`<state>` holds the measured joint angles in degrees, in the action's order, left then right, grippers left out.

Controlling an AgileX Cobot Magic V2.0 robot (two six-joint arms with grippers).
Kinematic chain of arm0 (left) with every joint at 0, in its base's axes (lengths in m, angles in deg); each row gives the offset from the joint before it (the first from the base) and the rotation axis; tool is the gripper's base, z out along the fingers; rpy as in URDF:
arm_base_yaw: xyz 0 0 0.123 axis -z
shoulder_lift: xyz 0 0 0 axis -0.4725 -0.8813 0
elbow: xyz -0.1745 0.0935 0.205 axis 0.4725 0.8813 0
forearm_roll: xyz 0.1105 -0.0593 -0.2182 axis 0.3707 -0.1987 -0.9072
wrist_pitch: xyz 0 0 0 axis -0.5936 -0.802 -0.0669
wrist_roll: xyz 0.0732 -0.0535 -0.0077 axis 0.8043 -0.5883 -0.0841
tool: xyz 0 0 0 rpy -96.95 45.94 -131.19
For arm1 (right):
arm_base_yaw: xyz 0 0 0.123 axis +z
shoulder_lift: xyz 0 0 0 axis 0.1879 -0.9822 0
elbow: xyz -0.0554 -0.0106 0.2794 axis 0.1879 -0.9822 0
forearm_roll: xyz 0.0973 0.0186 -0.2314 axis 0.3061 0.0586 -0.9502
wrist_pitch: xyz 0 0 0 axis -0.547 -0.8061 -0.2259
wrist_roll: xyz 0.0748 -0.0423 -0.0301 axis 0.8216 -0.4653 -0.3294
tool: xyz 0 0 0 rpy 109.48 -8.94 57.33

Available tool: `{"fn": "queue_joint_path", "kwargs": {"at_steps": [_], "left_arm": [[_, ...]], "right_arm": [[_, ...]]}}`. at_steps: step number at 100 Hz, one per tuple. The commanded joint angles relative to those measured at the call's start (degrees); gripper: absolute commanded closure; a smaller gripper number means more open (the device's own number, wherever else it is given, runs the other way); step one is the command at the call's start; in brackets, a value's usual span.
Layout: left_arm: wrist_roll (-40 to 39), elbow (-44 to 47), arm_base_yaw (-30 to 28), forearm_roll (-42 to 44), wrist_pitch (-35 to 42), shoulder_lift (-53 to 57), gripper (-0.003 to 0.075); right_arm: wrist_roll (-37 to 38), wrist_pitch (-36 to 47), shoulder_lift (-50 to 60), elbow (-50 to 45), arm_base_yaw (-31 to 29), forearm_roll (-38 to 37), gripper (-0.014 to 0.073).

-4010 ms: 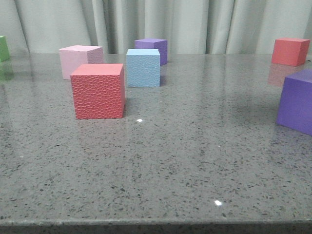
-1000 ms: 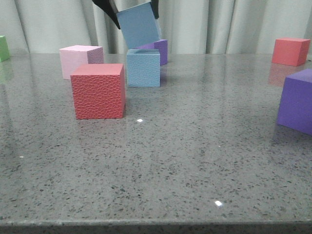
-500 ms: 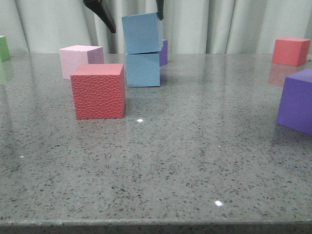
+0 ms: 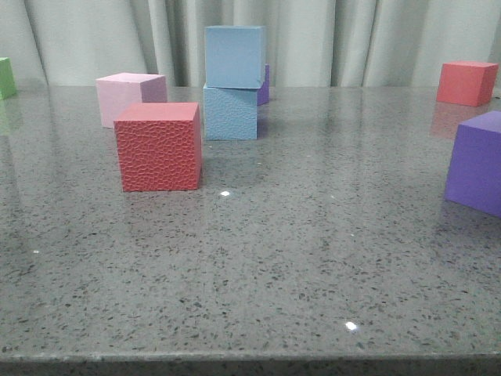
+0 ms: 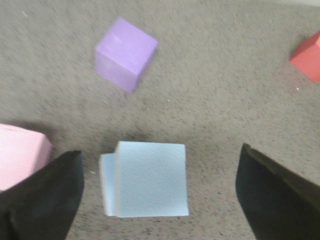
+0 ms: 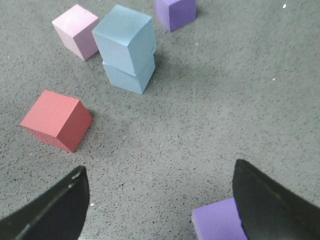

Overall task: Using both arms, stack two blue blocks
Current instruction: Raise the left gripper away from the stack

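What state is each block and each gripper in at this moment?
Upper blue block: resting on the lower one, slightly offset, not gripped.
Lower blue block: upright on the table.
Near red block: on the table, apart from the stack.
Pink block: on the table, untouched.
Left gripper: open, drawn back from the stack, holding nothing.
Right gripper: open, empty.

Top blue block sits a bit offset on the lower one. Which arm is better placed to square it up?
Left. Its open gripper has drawn back but still points toward the top blue block. The right gripper is open too, and well away from the stack.
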<state>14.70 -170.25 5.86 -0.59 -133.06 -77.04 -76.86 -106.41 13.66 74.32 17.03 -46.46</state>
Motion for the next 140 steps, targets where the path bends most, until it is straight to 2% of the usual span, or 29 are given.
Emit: {"fn": "queue_joint_path", "kwargs": {"at_steps": [1,20,29,38,48,56,67,74,92,107,140], "left_arm": [[1.4,-2.1,2.5,6.0,0.4,5.4,0.0178],[3.6,-2.1,5.5,9.5,0.4,8.0,0.0294],[5.0,-1.4,5.8,9.1,0.4,8.7,0.0383],[5.6,0.1,5.8,9.2,0.4,10.2,0.0503],[6.1,2.6,5.8,9.8,0.4,12.3,0.0641],[6.1,5.0,5.8,10.4,0.4,14.5,0.0741],[6.3,9.2,5.8,12.0,0.4,18.4,0.0738],[6.3,12.4,5.8,12.9,0.7,21.3,0.0738],[6.3,22.5,8.5,17.7,2.1,29.2,0.0738],[5.6,32.7,11.1,18.2,7.2,35.7,0.0738],[1.2,54.9,13.5,17.9,18.5,50.7,0.0738]], "right_arm": [[-0.6,4.7,2.9,1.0,0.0,-1.8,0.0007],[-0.6,10.9,9.6,-4.2,0.0,-3.1,0.0007],[-0.6,13.7,13.3,-7.6,0.0,-3.1,0.0007],[-0.6,15.3,16.5,-10.6,0.0,-3.1,0.0013],[-0.6,15.7,20.1,-13.1,0.0,-3.1,0.0085],[-0.6,15.7,22.3,-14.8,0.0,-3.1,0.0199],[-0.6,15.3,24.8,-16.1,0.0,-3.1,0.0367],[-0.6,15.1,26.1,-16.5,0.0,-3.1,0.0445],[-0.6,14.2,29.1,-17.7,0.0,-3.1,0.0588],[-0.6,13.9,32.4,-19.8,0.0,-3.3,0.071],[-0.6,14.5,42.5,-26.4,0.0,-3.7,0.0706]]}}
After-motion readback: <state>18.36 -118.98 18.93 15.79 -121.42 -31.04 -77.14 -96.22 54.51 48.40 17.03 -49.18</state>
